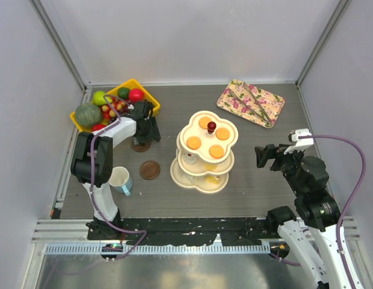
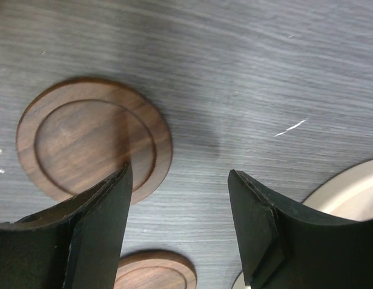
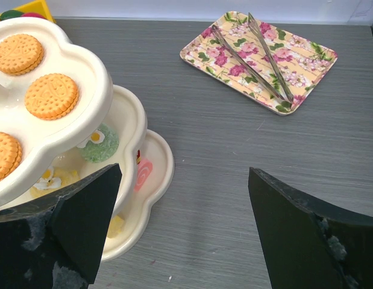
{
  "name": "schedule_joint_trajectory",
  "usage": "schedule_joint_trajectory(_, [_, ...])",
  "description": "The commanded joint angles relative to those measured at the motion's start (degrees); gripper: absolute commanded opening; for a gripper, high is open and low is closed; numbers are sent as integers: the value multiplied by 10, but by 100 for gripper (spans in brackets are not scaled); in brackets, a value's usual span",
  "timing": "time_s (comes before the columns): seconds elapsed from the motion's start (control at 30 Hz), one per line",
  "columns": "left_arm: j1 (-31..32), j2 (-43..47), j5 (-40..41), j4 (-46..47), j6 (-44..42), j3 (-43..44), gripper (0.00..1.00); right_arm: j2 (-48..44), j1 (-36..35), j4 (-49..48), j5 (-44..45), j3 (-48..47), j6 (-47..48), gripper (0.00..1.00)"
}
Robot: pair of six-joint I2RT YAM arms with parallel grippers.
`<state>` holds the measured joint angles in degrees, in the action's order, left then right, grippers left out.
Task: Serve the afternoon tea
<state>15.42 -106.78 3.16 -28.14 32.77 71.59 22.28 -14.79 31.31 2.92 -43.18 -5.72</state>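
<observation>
At the middle of the grey bench [image 1: 264, 186] stands the cream three-tier stand [image 1: 204, 174], clover-shaped, with a red knob [image 1: 211, 126] on top. We count four round orange biscuits [image 1: 193, 142] on its top tier. The right wrist view shows small pastries [image 3: 99, 143] in green, pink and yellow on the tiers below.

The left gripper [image 2: 180, 174] hangs low over the bench just left of the stand. Its jaws are apart with nothing between them. In its wrist view one finger overlaps the rim of a wooden coaster [image 2: 93, 138], and we cannot tell whether they touch. A second wooden coaster [image 1: 150, 170] lies nearer the arms, between the stand and the pale blue mug [image 1: 120, 179]. The mug sits upright at the near left, beside the left arm, well apart from the stand.

The right gripper [image 3: 186, 171] is to the right of the stand, facing it, with its jaws spread wide and holding nothing.

At the far left a yellow bin [image 1: 133, 83] holds fruit [image 1: 90, 114], just behind the left gripper. At the far right a floral tray [image 1: 250, 102] carries a pair of metal tongs [image 3: 252, 54] laid along it.
</observation>
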Motion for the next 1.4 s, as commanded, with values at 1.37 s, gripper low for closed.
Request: schedule_joint_trajectory(1.37, [33, -20, -69, -26, -24, 71, 72, -1, 0, -22, -9, -10, 9, 94])
